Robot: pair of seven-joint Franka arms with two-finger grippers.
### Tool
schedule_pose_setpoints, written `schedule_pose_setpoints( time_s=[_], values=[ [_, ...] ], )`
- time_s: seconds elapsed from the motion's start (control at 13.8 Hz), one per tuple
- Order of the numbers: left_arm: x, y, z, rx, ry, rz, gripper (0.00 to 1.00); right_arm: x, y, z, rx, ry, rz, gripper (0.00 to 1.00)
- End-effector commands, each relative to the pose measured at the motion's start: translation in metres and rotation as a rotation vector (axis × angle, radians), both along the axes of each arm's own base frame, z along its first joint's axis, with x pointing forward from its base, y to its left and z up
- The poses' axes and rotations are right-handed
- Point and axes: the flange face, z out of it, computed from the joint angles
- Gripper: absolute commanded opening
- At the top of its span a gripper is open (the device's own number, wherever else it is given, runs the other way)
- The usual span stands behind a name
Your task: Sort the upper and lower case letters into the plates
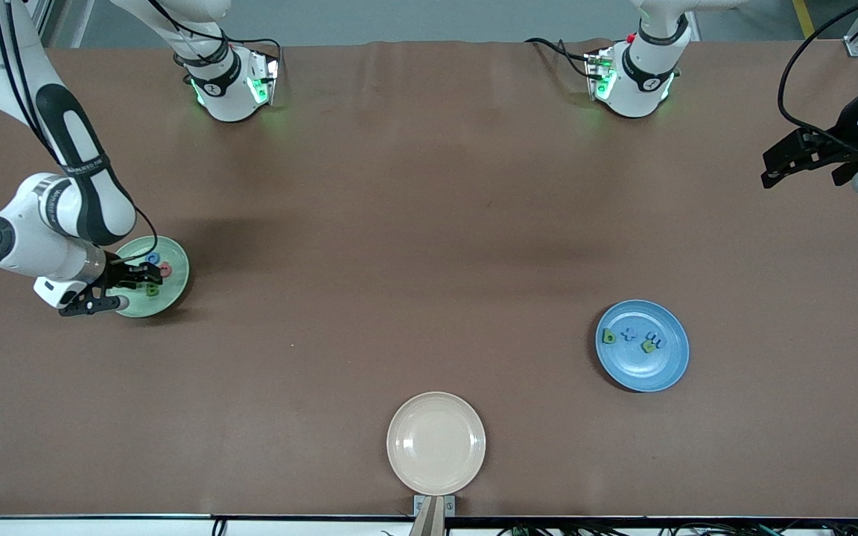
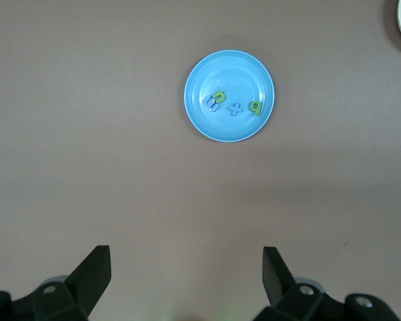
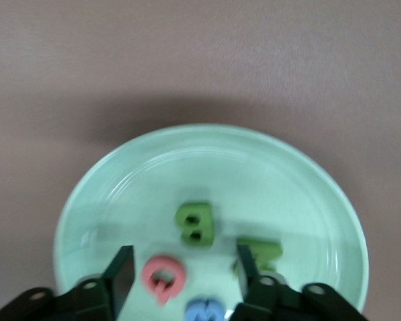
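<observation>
- Pale green plate [image 1: 173,292] lies at the right arm's end of the table, with the right gripper [image 1: 147,282] low over it. Its fingers stand apart and empty, so the step in hand is most likely the release of the last capital.
- To finish this well, I would lift the gripper straight up, jaws kept wide, so neither finger drags a letter out over the rim.
- On the plate, the right wrist view shows the green B [image 3: 195,223], the green N [image 3: 260,255], the pink-red round capital [image 3: 164,277] between the fingertips but untouched, and the blue C [image 3: 204,311] just beside it.
- Beige plate [image 1: 436,443] sits bare at the table's middle, nearest the front camera.
- Blue plate [image 1: 656,368] lies toward the left arm's end and holds the green b [image 1: 608,336], blue x [image 1: 628,334], green n [image 1: 649,345] and blue m [image 1: 656,341], the last two touching.
- Left gripper [image 1: 801,158] waits in the air over that end of the table, fingers wide apart, holding nothing.
</observation>
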Motion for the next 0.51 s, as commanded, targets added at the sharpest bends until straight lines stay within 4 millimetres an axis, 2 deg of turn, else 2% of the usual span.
schedule_pose_setpoints(
  time_s=[0.0, 0.14, 0.29, 0.43],
  values=[
    [-0.001, -0.001, 0.001, 0.007, -0.012, -0.002, 1.00, -0.015, 0.013, 0.083, 0.000, 0.016, -0.063, 0.98],
    [-0.002, -0.002, 0.002, 0.007, -0.012, -0.004, 1.00, -0.027, 0.019, 0.140, -0.001, 0.017, -0.103, 0.98],
    [-0.001, -0.003, 0.001, 0.007, -0.009, -0.004, 1.00, -0.040, 0.027, 0.188, -0.003, 0.022, -0.135, 0.98],
    [-0.002, -0.006, 0.001, 0.007, -0.007, -0.005, 1.00, -0.048, 0.051, 0.239, -0.015, -0.001, -0.155, 0.98]
  ],
)
